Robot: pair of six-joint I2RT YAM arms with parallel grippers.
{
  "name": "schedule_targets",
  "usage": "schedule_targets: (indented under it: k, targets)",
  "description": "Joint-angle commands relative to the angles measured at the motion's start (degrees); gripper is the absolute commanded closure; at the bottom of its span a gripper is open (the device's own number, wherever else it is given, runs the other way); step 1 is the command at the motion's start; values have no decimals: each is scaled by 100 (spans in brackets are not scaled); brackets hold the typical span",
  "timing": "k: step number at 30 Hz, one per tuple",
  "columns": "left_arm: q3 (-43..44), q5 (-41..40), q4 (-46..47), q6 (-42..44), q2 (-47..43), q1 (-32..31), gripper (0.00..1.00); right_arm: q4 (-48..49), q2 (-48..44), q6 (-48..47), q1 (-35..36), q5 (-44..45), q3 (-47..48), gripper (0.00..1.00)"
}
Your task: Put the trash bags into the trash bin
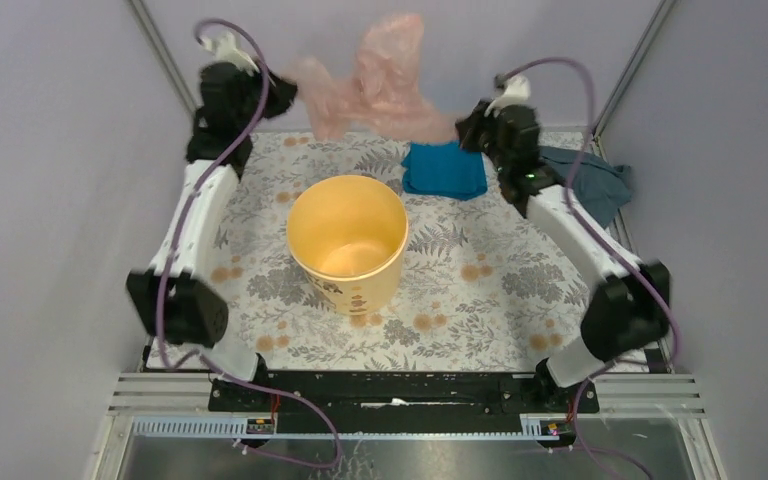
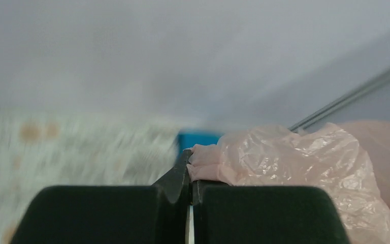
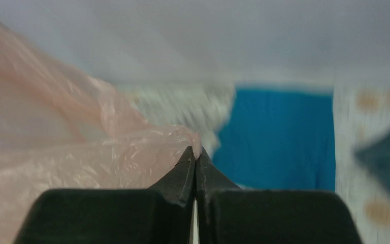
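Left claw [image 2: 189,166] and right claw [image 3: 195,157] each pinch the wrinkly, translucent pale-pink trash bag [image 1: 380,85], held aloft.

Table [image 1: 480,290]: covered with a pale floral print of grey leaves and orange blooms
Bin [image 1: 360,290]: yellow-orange bucket standing upright on the table, a little left of the middle, mouth open, dark print low on its near side
Blue cloth [image 1: 445,170]: bright blue, lying flat on the far part of the table, just beyond the bin and to its right, not touching it
Grey cloth [image 1: 605,190]: grey-blue, rumpled, at the far right edge, well apart from the bin; whether it touches the blue cloth cannot be told
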Motion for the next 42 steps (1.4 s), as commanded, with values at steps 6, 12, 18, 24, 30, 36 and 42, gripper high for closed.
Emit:
schedule_targets:
  k: [6, 12, 18, 24, 30, 36, 42]
  targets:
    - [-158, 1754, -625, -727, 666, 384, 100, -1500, 668, 450, -103, -627, 954, 100]
    - [940, 2141, 389, -709, -164, -192, 100, -1477, 122, -137, 408, -710, 2540, 100]
    - [-555, 445, -220, -657, -598, -262, 100, -321, -192, 8, 416, -259, 550, 100]
    - [-973, 1124, -1162, -287, 314, 138, 100, -1333, 724, 180, 396, 136, -7, 100]
    - [-1023, 1764, -224, -478, -435, 62, 100, -1754, 106, 33, 395, 727, 327, 100]
    - [-248, 1846, -138, -319, -228, -901, 100, -2512, -360, -79, 390, 1669, 192, 100]
    - [500, 1522, -104, -193, 266, -1857, 100, -2872, -1183, -423, 392, 2442, -548, 96]
